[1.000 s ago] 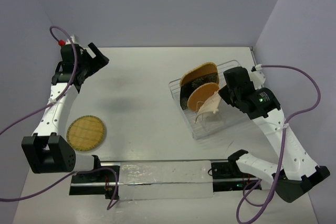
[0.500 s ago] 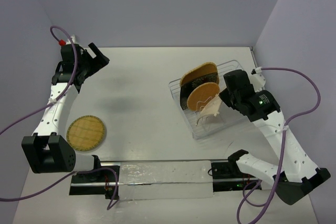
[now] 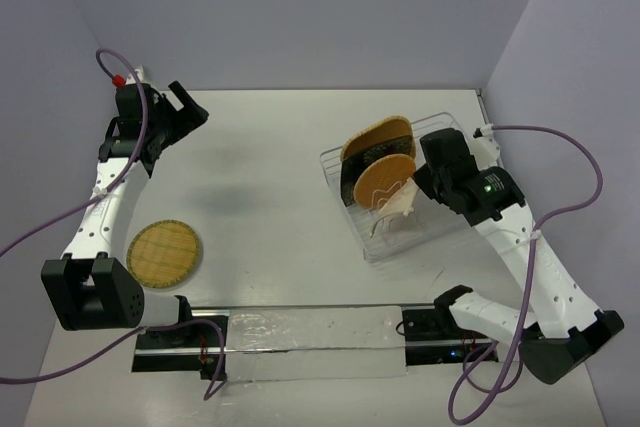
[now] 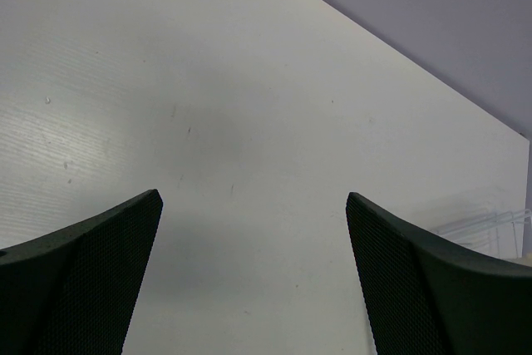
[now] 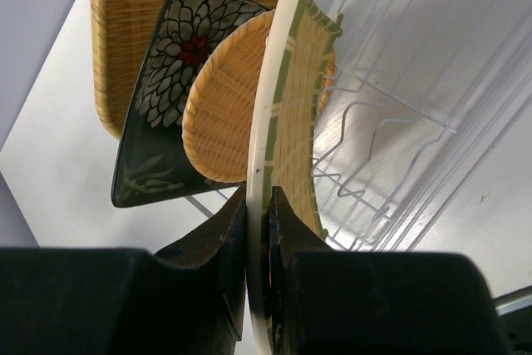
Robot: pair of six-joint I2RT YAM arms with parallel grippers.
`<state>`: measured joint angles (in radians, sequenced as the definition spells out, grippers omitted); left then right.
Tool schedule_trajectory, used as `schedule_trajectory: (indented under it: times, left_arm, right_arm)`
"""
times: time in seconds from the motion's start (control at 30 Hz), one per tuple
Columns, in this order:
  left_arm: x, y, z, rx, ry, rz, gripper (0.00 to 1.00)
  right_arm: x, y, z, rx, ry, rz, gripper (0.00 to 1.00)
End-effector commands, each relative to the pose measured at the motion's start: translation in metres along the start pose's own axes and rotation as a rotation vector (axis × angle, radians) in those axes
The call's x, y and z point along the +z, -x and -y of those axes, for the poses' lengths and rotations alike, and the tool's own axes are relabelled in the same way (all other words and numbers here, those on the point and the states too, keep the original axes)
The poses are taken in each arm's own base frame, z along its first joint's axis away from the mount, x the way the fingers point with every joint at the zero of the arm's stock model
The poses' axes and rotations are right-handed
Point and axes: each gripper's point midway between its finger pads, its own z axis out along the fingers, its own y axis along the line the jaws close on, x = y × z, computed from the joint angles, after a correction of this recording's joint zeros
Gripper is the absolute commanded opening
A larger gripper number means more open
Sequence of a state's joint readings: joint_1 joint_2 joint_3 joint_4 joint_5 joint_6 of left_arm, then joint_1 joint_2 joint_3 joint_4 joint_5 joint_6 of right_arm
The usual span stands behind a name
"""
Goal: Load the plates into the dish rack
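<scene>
While seeking a tine slot, holding the fringed square woven bamboo plate [image 5: 293, 126] edge-on in the pale wire dish rack [image 5: 391, 135] with the right end effector [image 5: 258, 226] pinching its rim; hovering the left end effector [image 4: 251, 199] agape, empty.

The left gripper [image 3: 188, 107] hovered, jaws spread, near the far left corner; the right gripper [image 5: 258, 205] pinched a plate [image 5: 299, 122] near the right edge.

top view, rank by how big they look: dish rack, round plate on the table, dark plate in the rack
1. dish rack, clearly largest
2. round plate on the table
3. dark plate, smallest as seen; other plates hide most of it, so its real size is unsure
</scene>
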<state>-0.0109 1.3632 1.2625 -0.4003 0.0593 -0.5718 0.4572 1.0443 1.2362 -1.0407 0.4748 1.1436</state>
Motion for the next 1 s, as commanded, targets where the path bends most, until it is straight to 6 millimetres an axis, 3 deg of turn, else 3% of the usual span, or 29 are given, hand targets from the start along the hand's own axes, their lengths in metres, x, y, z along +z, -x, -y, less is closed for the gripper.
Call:
schedule_trajectory:
  times: [0.0, 0.13, 0.3, 0.57, 0.63, 0.8, 0.97]
  left_arm:
    - [-0.001, 0.017, 0.009, 0.012, -0.037, 0.052, 0.99]
    - [-0.002, 0.018, 0.009, 0.015, -0.035, 0.055, 0.99]
    - [-0.002, 0.02, 0.01, 0.015, -0.039, 0.062, 0.99]
    - [0.0, 0.021, 0.009, 0.019, -0.031, 0.061, 0.99]
    - [0.0, 0.026, -0.001, 0.007, -0.01, 0.071, 0.99]
    - [0.004, 0.024, -0.002, 0.003, -0.015, 0.062, 0.99]
    - [0.008, 0.023, -0.005, -0.001, -0.006, 0.056, 0.99]
  right_arm:
    - [0.008, 0.007, -0.037, 0.079, 0.066, 0.004, 0.0]
    - [-0.013, 0.026, -0.06, 0.104, 0.14, 0.022, 0.0]
    - [-0.021, 0.04, -0.06, 0.155, 0.147, 0.071, 0.0]
    - [0.009, 0.015, -0.055, 0.111, 0.062, 0.011, 0.0]
    - [0.012, 0.013, -0.049, 0.109, 0.043, 0.017, 0.0]
    - [0.027, 0.006, -0.037, 0.104, -0.013, 0.029, 0.0]
    - [0.033, 0.007, -0.042, 0.087, -0.03, 0.039, 0.0]
